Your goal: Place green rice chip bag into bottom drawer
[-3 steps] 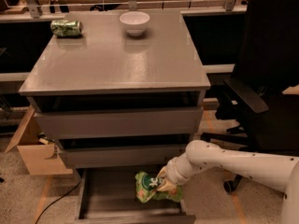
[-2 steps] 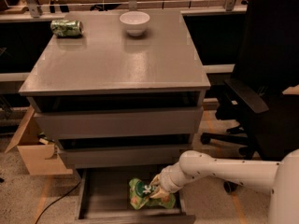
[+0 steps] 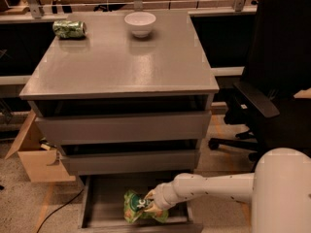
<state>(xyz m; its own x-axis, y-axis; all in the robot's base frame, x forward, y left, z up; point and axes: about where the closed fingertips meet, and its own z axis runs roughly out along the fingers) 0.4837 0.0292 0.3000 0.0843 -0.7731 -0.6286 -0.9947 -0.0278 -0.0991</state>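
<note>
The green rice chip bag (image 3: 132, 205) lies inside the open bottom drawer (image 3: 102, 203), near its front right part. My gripper (image 3: 148, 203) reaches in from the right at the end of the white arm (image 3: 214, 188) and sits right against the bag's right side. The bag looks crumpled and rests on or just above the drawer floor. The two drawers higher up are shut.
A white bowl (image 3: 140, 23) and a small green soda can (image 3: 69, 29) stand on the cabinet top (image 3: 121, 62). A black office chair (image 3: 277, 81) stands to the right. A cardboard box (image 3: 34, 154) sits on the floor at the left.
The gripper and the bag have moved left and deeper into the bottom drawer. The arm has stretched further across the drawer.
</note>
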